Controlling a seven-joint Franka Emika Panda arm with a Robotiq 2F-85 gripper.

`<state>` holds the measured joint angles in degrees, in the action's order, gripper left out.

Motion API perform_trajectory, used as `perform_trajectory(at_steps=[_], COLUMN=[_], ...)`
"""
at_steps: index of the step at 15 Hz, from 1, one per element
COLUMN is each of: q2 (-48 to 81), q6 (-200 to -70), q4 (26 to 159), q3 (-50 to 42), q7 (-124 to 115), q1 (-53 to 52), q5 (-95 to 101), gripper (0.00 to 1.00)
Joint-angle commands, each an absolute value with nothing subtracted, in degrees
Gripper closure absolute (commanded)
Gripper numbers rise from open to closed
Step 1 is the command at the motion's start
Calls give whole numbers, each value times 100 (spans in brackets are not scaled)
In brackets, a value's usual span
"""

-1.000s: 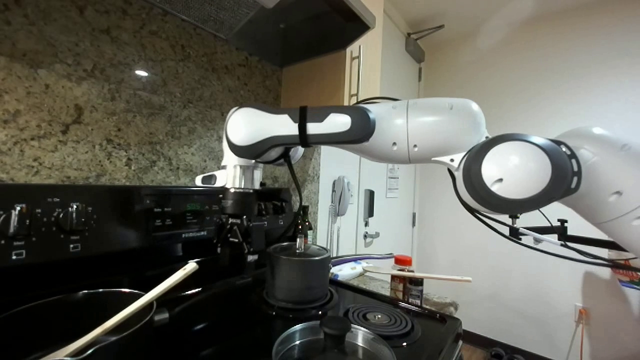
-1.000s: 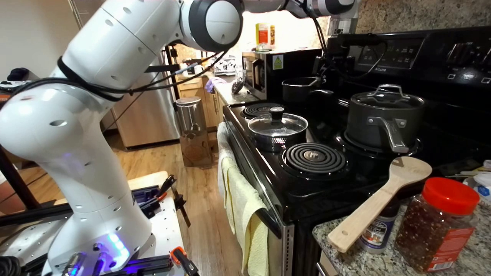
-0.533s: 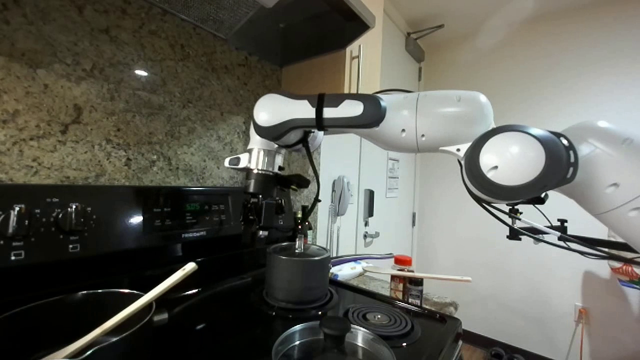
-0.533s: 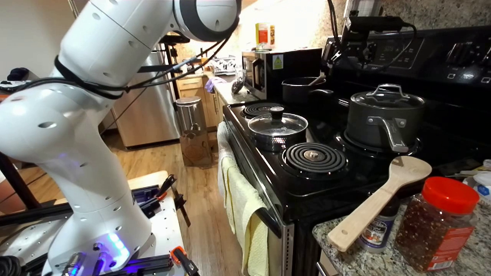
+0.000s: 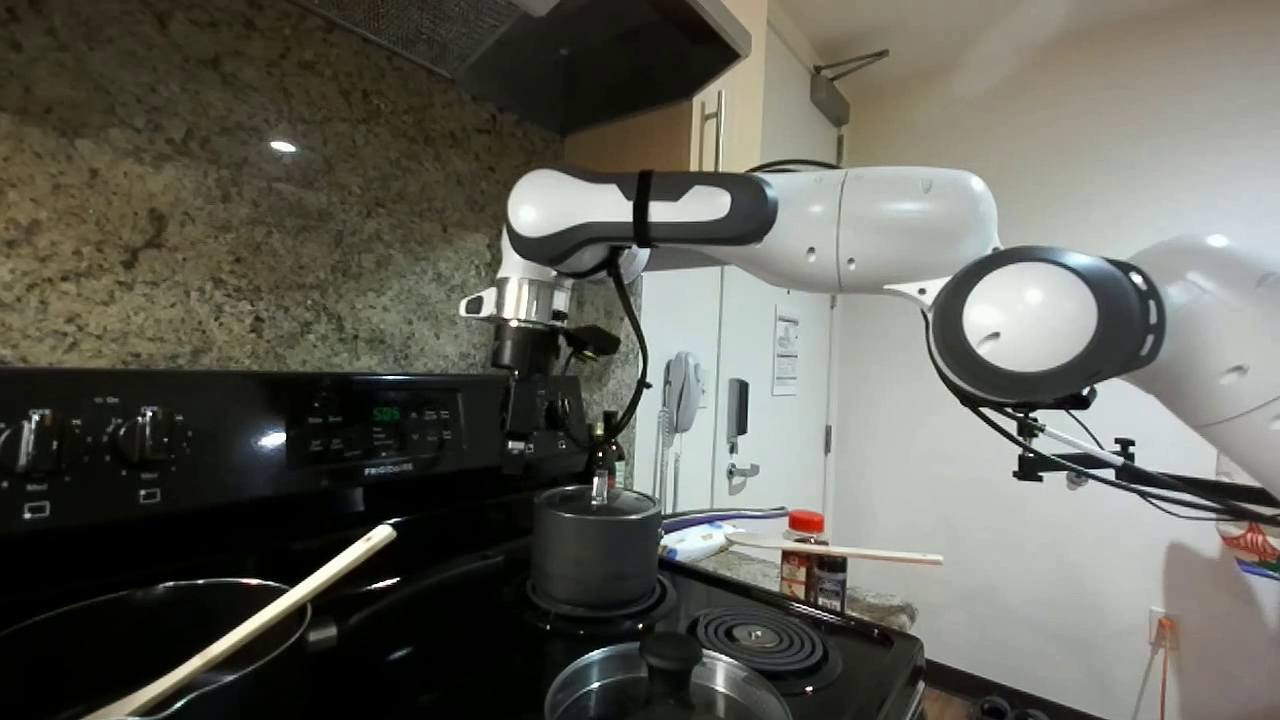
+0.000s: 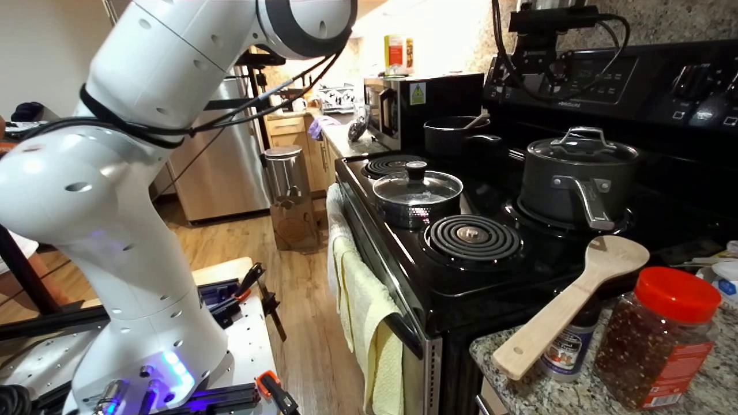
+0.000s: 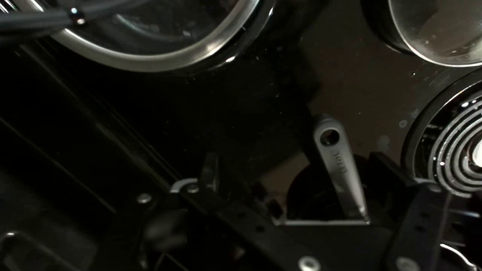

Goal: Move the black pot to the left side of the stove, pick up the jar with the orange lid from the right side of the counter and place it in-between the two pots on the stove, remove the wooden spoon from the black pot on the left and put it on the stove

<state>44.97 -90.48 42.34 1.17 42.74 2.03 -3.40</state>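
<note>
The black pot (image 5: 290,665) stands at the far-left back of the stove (image 6: 461,288); an exterior view also shows its side (image 6: 447,140). A wooden spoon (image 5: 280,605) leans in it, handle up over the rim; its tip shows in an exterior view (image 6: 477,120). My gripper (image 7: 301,169) is open and empty, pointing down. In the wrist view the black pot's handle (image 7: 344,173) appears between the spread fingers, lower down. The pot's bowl is mostly hidden by the gripper there. The grey lidded pot (image 6: 576,184) sits on the back right burner. The jar with the orange lid (image 6: 651,351) stands on the right counter.
A glass-lidded pan (image 6: 416,213) stands in the stove's front middle, left of a coil burner (image 6: 473,236). Another wooden spoon (image 6: 553,318) lies over a small bottle (image 6: 568,349) beside the jar. The knob panel (image 6: 611,86) rises behind the gripper. A hood (image 5: 610,70) hangs above.
My gripper has risen and moved sideways from near the spoon's handle end toward the grey pot. The black pot and spoon look unchanged.
</note>
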Motion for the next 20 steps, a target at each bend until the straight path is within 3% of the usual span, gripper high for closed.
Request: perform_trajectory(at_steps=[1,11,12,20], q2=[4040,3127,3639,3327], q6=[-8915,-9602,-9413,-9456], q4=[4591,7067,6182,6750], q3=[-183,-999,-930,-662], q7=[3393,1163,1567,1214], q1=[230,209,223,450], q5=[-262,-461,-374,-218], gripper=[0,0,0,0])
